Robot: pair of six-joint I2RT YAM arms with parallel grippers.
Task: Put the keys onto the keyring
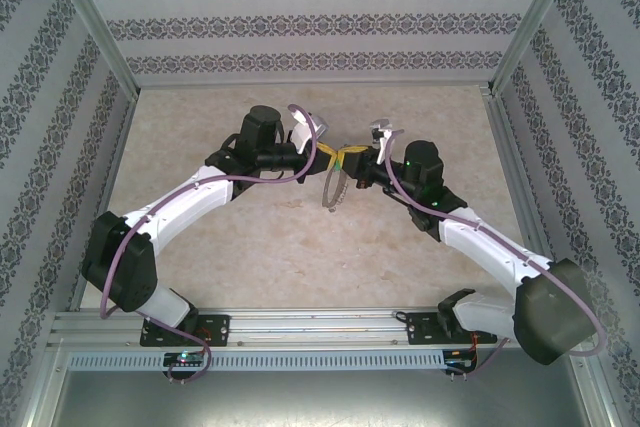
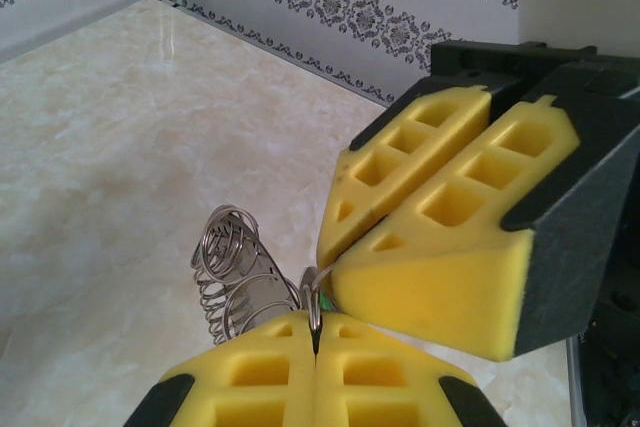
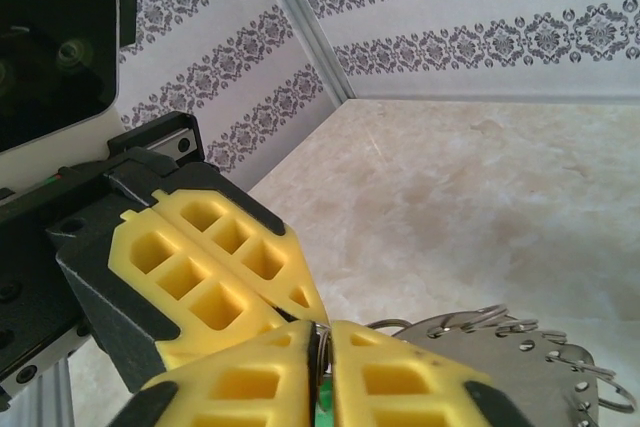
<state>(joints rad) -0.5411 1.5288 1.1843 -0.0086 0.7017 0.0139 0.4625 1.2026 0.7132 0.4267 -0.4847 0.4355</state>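
- R gripper: pads together at the very tips. A sliver of green, the key head, sits betw. them, so I read it as clamped on the key.
- L gripper: jaws together on the thin rim of the keyring, tip to tip w/ the R gripper, touching or nearly so.
- Keyring hangs below both claws, in mid-air over the table, w/ its fringe of small rings fanned to one side.
- Step in hand, as I judge it: thread the key's hole onto the ring wire. Can't tell if the hole is on the wire yet, since the pads hide it.
- To do it well: L holds the ring dead steady and R does the moving. Use a small, slow wrist turn along the wire, not a push across it.
- The grip is tip-only on a tiny key, so it may twist or pop out. Pinch firm, and don't release until the key hangs on the ring by itself.
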